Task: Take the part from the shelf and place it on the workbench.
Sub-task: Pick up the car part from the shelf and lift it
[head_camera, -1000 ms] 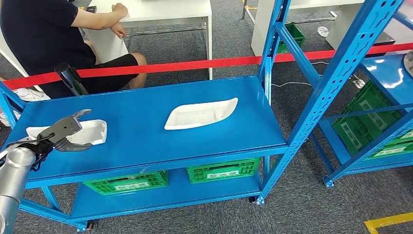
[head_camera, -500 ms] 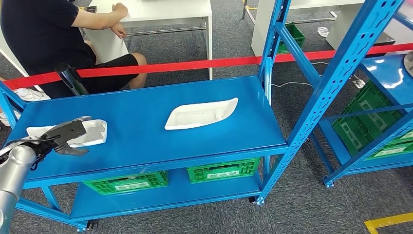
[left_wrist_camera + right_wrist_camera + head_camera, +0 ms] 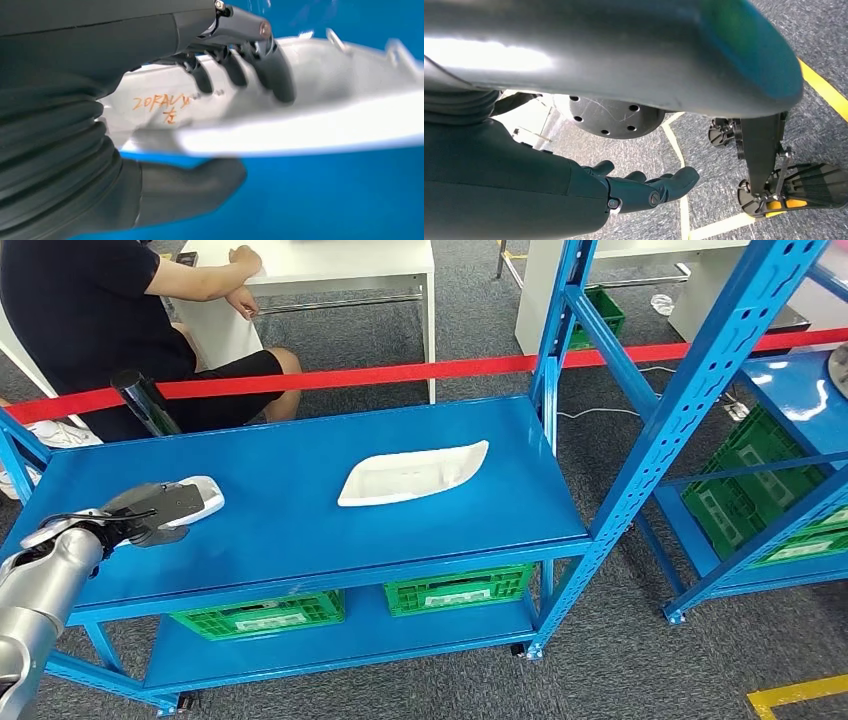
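Fingers point(image 3: 270, 70) of the left hand point(image 3: 150, 512) clamp the white part point(image 3: 197, 498) from above, thumb beneath, its long axis running out past the fingertips over the blue shelf point(image 3: 300, 510), while the right hand point(image 3: 644, 190) hangs loosely apart, holding nothing.

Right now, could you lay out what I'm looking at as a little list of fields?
place: blue shelf
left hand: grips a white part, fingers over its rim, thumb beneath
held part marking: orange handwriting
second white part: lying in the middle of the shelf top, untouched
right hand: hanging over grey floor, holding nothing
below the shelf top: green crates
behind: red barrier tape, a seated person
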